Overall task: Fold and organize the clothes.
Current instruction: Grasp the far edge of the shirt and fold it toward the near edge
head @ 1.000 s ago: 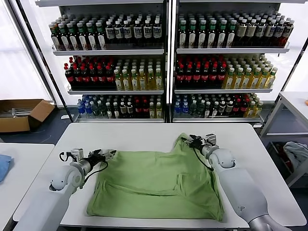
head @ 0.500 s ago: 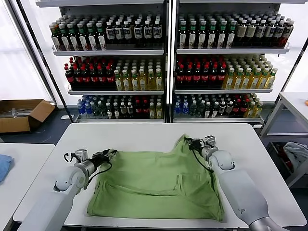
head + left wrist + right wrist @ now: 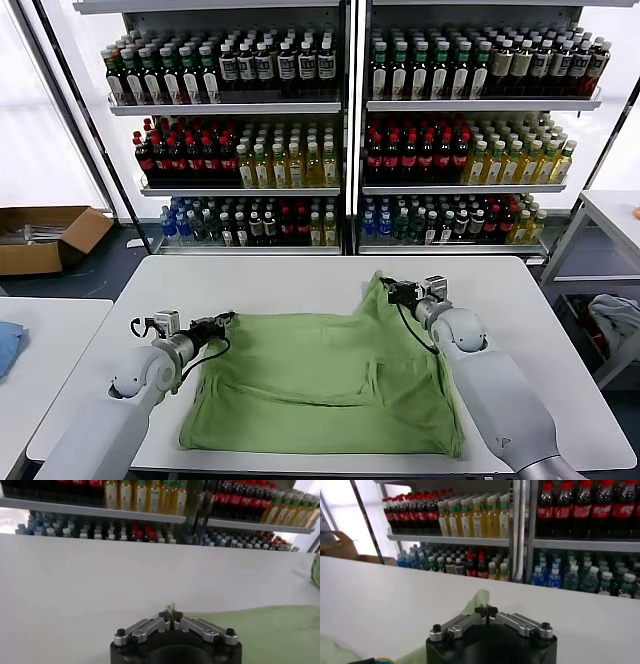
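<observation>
A light green shirt [image 3: 325, 378] lay spread on the white counter [image 3: 290, 280], plain side up, with its lower hem toward the robot and its far edge running between the two arms. The left gripper [image 3: 226, 320] sat low at the shirt's far left corner, its fingers pressed together on a thin fold of green fabric; the left wrist view showed the two fingertips [image 3: 171, 614] meeting with a sliver of cloth caught between them, the rest of the shirt [image 3: 270, 630] stretching away to one side. The right gripper [image 3: 389, 291] was at the far right corner, where the fabric rose into a small peak off the counter. Its fingers were likewise closed, and in the right wrist view a pale green tip of cloth [image 3: 477, 602] stood up just beyond the joined fingertips [image 3: 486, 612], pinched there. Both arms reached in from the near side, flanking the garment. Behind the counter stood shelves of bottles [image 3: 350, 130]. A cardboard box [image 3: 45, 235] rested on the floor to the left, and a second white table [image 3: 45, 350] stood beside the counter on that side.
</observation>
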Controlling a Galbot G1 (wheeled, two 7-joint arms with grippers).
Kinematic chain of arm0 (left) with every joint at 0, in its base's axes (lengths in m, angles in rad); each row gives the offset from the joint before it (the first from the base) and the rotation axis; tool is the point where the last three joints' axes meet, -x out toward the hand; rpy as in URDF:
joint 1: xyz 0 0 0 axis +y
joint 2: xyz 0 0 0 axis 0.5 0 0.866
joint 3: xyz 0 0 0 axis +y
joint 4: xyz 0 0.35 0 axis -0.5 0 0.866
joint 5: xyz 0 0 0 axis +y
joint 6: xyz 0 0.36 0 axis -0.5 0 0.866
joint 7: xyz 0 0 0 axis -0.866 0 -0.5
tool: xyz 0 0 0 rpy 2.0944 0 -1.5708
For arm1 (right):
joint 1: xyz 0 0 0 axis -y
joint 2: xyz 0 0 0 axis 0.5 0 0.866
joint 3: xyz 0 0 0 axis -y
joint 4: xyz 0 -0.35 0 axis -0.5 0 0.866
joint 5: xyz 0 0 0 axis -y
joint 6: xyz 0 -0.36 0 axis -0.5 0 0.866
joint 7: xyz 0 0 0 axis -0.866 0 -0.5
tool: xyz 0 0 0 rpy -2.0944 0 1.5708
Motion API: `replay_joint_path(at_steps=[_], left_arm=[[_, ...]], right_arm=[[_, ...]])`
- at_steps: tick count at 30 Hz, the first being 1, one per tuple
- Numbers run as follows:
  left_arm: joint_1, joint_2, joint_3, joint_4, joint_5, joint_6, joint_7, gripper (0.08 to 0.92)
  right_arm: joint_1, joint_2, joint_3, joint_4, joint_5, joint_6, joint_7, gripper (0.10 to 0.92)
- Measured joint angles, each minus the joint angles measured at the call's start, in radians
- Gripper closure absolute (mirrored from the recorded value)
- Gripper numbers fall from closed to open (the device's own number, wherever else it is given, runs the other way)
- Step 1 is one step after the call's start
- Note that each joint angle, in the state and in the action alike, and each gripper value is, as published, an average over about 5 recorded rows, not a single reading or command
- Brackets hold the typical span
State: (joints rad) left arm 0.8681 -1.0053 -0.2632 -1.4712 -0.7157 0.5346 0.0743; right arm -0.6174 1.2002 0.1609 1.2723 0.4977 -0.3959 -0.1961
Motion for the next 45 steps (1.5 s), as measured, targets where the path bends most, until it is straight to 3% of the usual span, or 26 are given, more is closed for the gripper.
replay_joint_path(at_steps=[19,35,45], left_arm=[[0.119,0.04,-0.123,-0.197,-0.017,-0.003,-0.037,0.911],[0.364,0.047,-0.266,-0.439,-0.015,-0.004,-0.064,0.911],[0.55,0.032,-0.319,-0.567,0.007,0.012,-0.076,0.911]], right_arm=[[-0.213,-0.08,0.118,0.349,0.098,-0.032,0.057,0.92],[-0.577,-0.089,0.314,0.73,0.111,-0.059,0.113,0.92],[-0.853,-0.057,0.43,0.871,0.048,-0.038,0.1,0.92]])
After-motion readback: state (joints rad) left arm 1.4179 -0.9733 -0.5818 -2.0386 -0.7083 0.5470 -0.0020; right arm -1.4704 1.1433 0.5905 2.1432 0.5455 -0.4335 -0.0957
